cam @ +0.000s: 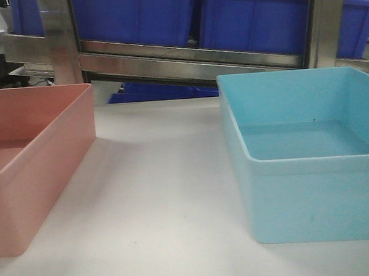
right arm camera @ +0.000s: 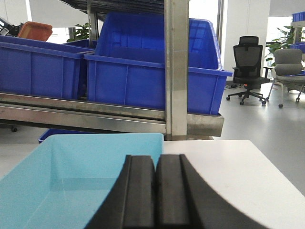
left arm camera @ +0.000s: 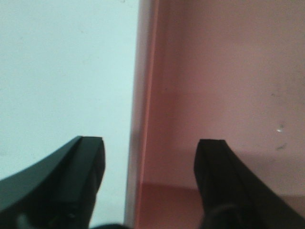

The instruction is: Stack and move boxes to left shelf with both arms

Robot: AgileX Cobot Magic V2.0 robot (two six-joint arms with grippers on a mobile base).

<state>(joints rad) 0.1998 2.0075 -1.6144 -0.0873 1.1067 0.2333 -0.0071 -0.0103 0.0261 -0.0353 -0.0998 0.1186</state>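
Nearest the front view, the pink box stands at the near left of the worktop and the turquoise box at the near right. They are well apart, both upright and empty.

Progress: stacking is not done, as neither box is nested in the other and both rest on the worktop. In my judgement the task is at its opening step, and the stack, lift and transfer are all outstanding. No left shelf can be identified with certainty. The steel rack at the far side carries dark blue bins.

Pose: the left tool is spread wide and points down astride a side wall of the pink box, with one finger outside over the worktop and the other inside. It does not grip the wall. The right tool has its fingers pressed together and holds nothing. It sits low at the near end of the turquoise box, aimed level toward the rack.
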